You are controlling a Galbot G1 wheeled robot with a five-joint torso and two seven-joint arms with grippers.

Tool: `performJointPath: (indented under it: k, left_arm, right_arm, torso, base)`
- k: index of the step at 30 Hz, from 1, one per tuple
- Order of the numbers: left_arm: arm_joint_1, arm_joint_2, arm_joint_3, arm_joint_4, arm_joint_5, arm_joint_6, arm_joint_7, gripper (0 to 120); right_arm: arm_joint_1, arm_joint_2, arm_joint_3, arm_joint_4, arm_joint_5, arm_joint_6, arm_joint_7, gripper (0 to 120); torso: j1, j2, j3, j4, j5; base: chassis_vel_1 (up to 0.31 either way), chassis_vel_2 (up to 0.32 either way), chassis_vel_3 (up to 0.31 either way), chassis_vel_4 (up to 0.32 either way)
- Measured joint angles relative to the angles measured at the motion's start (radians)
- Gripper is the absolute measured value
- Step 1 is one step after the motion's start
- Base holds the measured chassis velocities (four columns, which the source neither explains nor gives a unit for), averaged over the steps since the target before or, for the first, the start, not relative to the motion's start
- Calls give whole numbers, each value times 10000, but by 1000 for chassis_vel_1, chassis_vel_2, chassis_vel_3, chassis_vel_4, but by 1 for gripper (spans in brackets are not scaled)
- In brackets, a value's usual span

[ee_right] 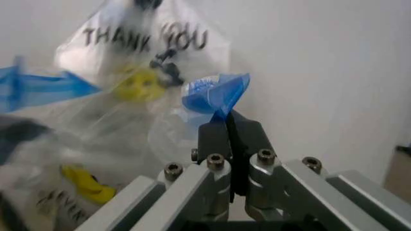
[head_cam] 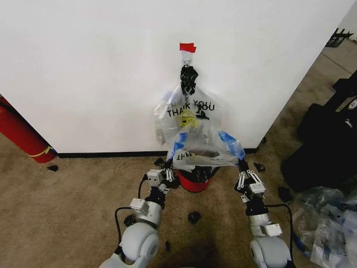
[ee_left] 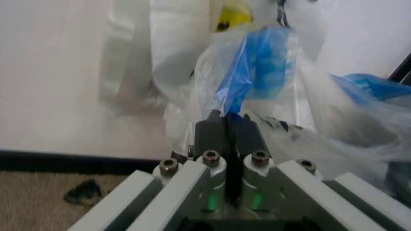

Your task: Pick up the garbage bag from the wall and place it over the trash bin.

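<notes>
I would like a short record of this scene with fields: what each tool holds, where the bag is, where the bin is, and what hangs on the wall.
left tool: shut on a blue-printed edge of the thin see-through garbage bag
right tool: shut on the opposite blue edge
garbage bag: stretched between both tools, just above the bin
trash bin: small round red bin with black plastic inside, on carpet at the white wall
on wall hook: clear "THANK YOU" smiley bag, red tape above

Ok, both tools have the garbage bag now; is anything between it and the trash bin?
Nothing visible. The left tool and right tool each pinch a blue-printed edge of the garbage bag, stretched just above the trash bin. The THANK YOU bag hangs on the wall behind, above the bin, not over its opening.
</notes>
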Motion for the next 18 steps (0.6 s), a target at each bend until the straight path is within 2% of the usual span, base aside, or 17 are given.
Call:
performJointPath:
  k: [8,18]
  left_arm:
    - [-179,8,190,511,168,377,-124,0]
    - [-127,-65,250,516,222,588,-135,0]
  right_arm:
    - [658,-257,-163,-1304,44,189,-971,0]
    - [699,-850,165,-1690,804,160,-1332,0]
  torso:
    - [0,0,0,0,1]
    - [0,0,0,0,0]
  base:
    - [0,0,0,0]
    - [0,0,0,0]
